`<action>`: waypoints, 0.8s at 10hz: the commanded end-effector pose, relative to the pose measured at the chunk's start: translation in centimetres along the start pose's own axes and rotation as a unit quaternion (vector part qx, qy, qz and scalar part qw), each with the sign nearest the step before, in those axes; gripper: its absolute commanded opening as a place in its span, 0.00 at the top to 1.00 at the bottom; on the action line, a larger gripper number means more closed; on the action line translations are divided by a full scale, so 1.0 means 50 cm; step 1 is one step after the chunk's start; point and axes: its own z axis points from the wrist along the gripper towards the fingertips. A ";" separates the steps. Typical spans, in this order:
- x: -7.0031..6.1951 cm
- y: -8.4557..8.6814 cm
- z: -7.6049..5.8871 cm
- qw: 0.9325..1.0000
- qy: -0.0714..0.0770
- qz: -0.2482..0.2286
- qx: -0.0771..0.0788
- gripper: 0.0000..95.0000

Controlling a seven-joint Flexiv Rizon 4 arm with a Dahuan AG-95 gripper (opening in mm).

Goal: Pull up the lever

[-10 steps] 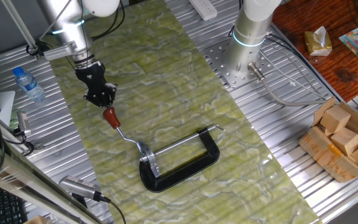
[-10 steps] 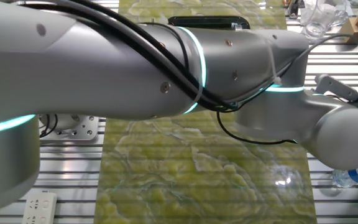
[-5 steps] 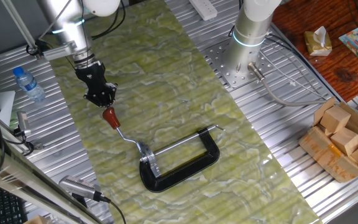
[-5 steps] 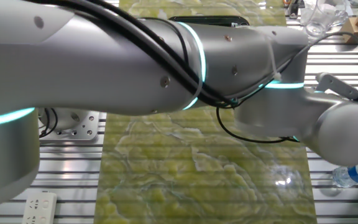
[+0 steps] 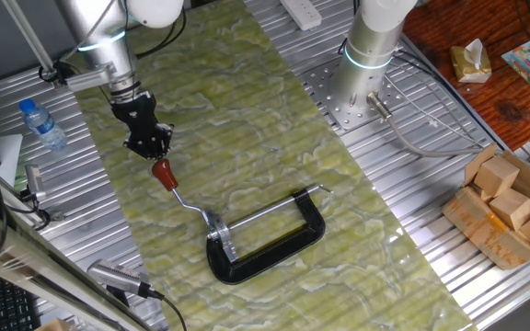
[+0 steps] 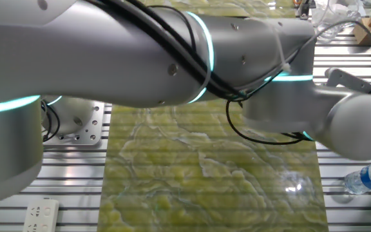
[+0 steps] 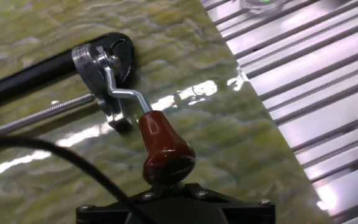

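The lever is a thin bent silver rod [image 5: 190, 204] with a red-brown knob [image 5: 163, 173], joined to the silver bracket [image 5: 217, 234] of a black C-clamp [image 5: 274, 248] lying flat on the green mat. My gripper [image 5: 154, 153] sits right at the knob's upper end, tilted down onto it. In the hand view the knob [image 7: 165, 149] runs straight into the black gripper body at the bottom edge, and the rod [image 7: 126, 93] leads back to the bracket [image 7: 92, 59]. My fingers show there. In the other fixed view my arm hides the clamp and lever.
A water bottle [image 5: 42, 124] lies left of the mat. A second arm's base [image 5: 371, 46] stands at the back right. A box of wooden blocks [image 5: 509, 207] is at the far right. The mat's edge meets ribbed metal table [image 7: 316, 81] close to the knob.
My arm has shifted slightly in the other fixed view. The gripper, knob and clamp look almost unmoved.
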 end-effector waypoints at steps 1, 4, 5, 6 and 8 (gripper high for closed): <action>0.000 -0.010 0.003 0.999 0.014 -0.042 0.008 1.00; 0.005 -0.012 0.016 0.998 0.001 -0.057 0.013 1.00; 0.007 -0.013 0.023 0.999 -0.003 -0.052 0.015 1.00; 0.007 -0.013 0.024 0.999 -0.004 -0.050 0.015 1.00; -0.012 -0.017 0.018 1.000 -0.019 -0.012 0.005 1.00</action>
